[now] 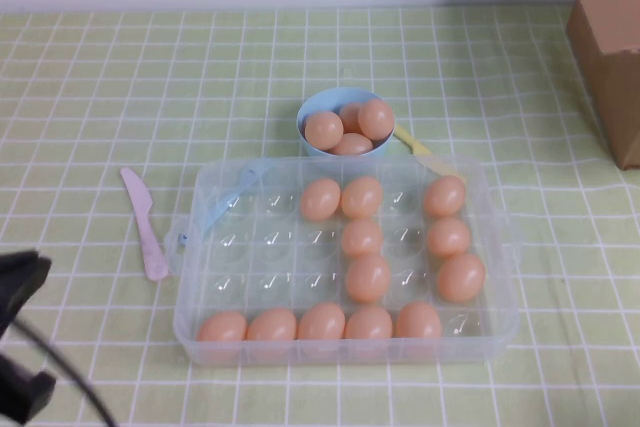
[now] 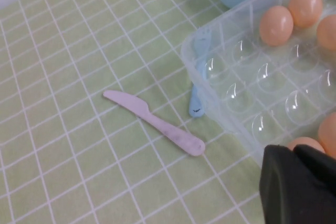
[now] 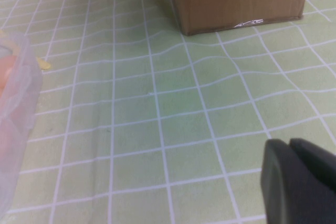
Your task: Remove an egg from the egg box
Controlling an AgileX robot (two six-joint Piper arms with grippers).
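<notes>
The left tool [image 1: 18, 332] hangs at the near left, off the egg box's [image 1: 205, 209] near-left corner; it is pressed together. The right tool [image 3: 302, 182] is over bare bench [image 1: 100, 77] right of the box, also pressed together. Inside the box, about a dozen eggs sit spread about. Left of the box lies a pink knife [image 1: 145, 222]. Behind it touches a blue bowl [image 1: 315, 105] of eggs, with a cardboard box [image 1: 610, 37] far right.
</notes>
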